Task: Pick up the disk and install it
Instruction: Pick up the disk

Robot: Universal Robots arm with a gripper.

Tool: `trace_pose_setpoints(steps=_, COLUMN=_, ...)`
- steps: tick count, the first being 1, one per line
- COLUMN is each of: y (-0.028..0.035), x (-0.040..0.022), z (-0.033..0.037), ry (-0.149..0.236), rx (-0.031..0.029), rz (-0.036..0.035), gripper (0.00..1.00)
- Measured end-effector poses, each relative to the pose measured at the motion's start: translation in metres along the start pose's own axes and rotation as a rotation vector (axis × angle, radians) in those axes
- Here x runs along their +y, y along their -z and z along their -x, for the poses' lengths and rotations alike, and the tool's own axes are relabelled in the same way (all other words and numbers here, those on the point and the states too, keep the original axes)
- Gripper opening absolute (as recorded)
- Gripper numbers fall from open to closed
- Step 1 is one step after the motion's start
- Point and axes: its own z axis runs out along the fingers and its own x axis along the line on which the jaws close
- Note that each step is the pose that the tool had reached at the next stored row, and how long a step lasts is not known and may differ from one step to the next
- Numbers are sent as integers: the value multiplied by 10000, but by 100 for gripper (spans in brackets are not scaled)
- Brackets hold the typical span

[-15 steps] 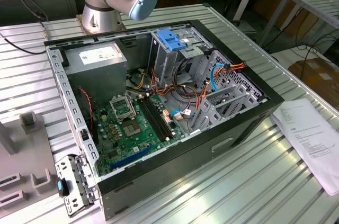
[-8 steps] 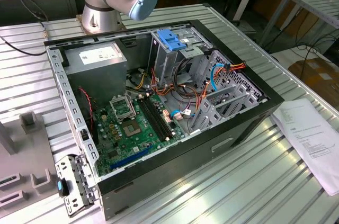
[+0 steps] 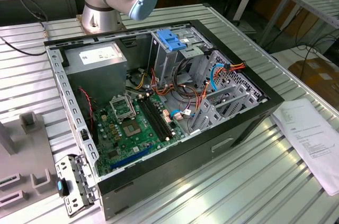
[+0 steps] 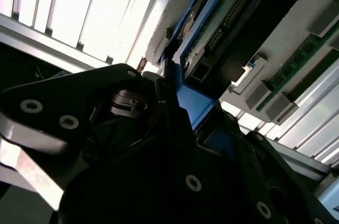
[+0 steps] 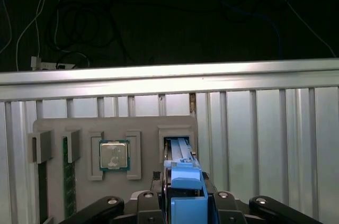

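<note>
Black tool (image 5: 186, 205) pinches the blue-edged disk (image 5: 186, 179) — its far end at the slot (image 5: 167, 148) of the grey tray (image 5: 79, 126) on the bench (image 5: 265, 128). Tilted, it could catch the slot's edge and slip loose.

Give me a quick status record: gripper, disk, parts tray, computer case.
gripper: jaws closed on the disk's blue carrier, seen in the first wrist view
disk: on edge at the tray's slot; whether it is fully out, cannot tell
parts tray: grey, also holds a processor and memory sticks
computer case: open on the slatted table; disk not installed yet
</note>
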Motion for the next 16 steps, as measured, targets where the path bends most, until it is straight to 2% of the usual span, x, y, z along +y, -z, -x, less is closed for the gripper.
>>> trace_pose_setpoints(steps=5, y=4, x=0, z=0, ry=-6, rx=1, rz=1, gripper=37)
trace_pose_setpoints(steps=9, y=79, x=0, z=1, ry=-6, rx=-1, rz=4, gripper=37)
trace_pose_setpoints(steps=16, y=82, x=0, z=-1, ry=51, rx=-1, rz=5, gripper=37)
